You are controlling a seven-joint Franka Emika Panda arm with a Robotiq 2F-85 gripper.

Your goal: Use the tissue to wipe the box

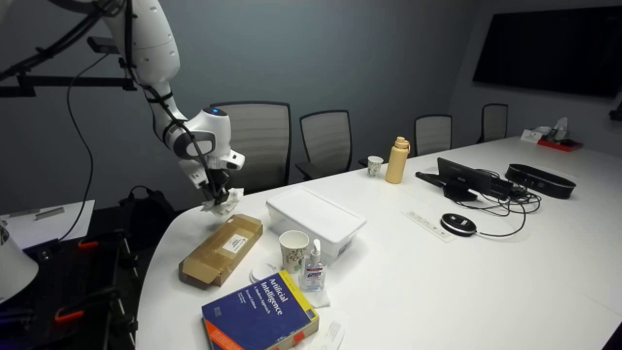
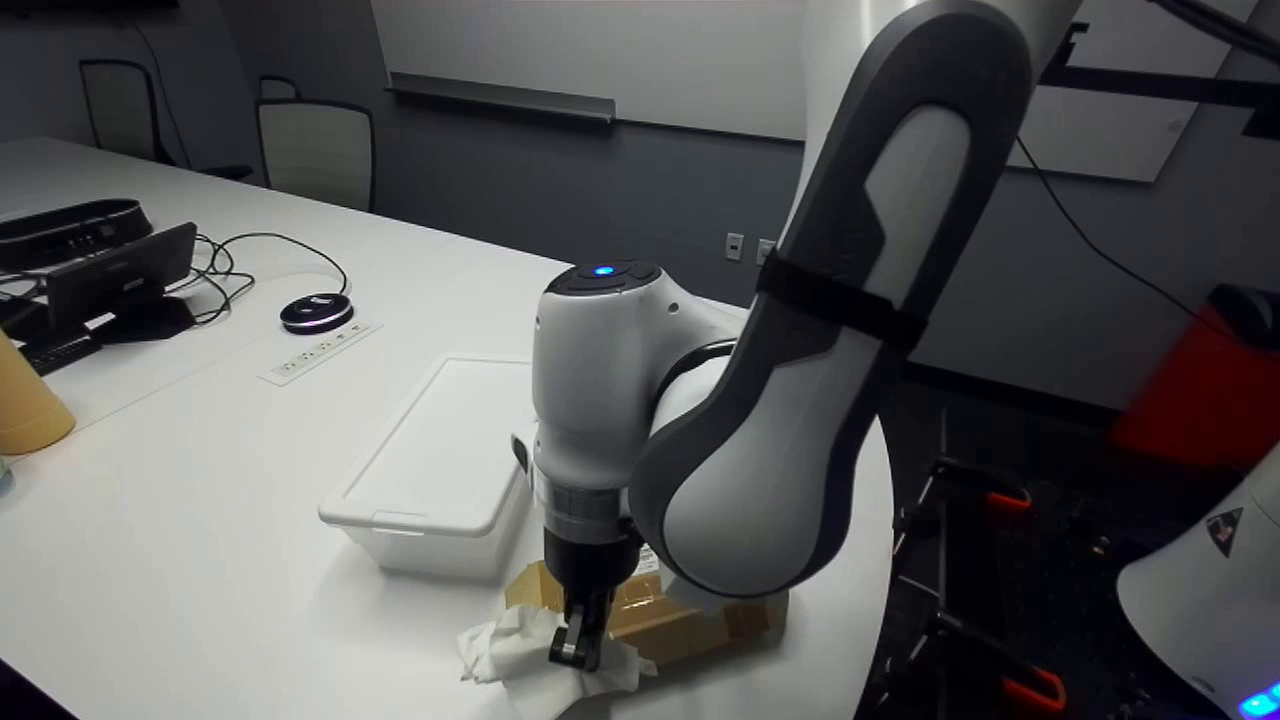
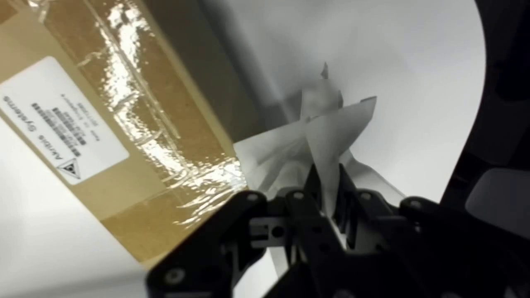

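Observation:
The tan cardboard box (image 1: 221, 250) lies flat on the white table with a white label on top. It also shows in an exterior view (image 2: 680, 630), partly behind the arm, and in the wrist view (image 3: 161, 136) at the left. My gripper (image 3: 327, 178) is shut on the crumpled white tissue (image 3: 277, 155), which sticks out between and around the fingertips. In both exterior views the gripper (image 1: 221, 197) (image 2: 578, 650) and the tissue (image 1: 233, 201) (image 2: 525, 655) are low, beside one end of the box. In the wrist view the tissue's corner meets the box's edge; I cannot tell whether they touch.
A white lidded container (image 1: 316, 214) stands close beside the box. A paper cup (image 1: 293, 250), a sanitizer bottle (image 1: 312, 274), a tape roll (image 1: 262, 271) and a blue and yellow book (image 1: 260, 311) are near it. The table's curved edge (image 3: 476, 103) is close to the gripper.

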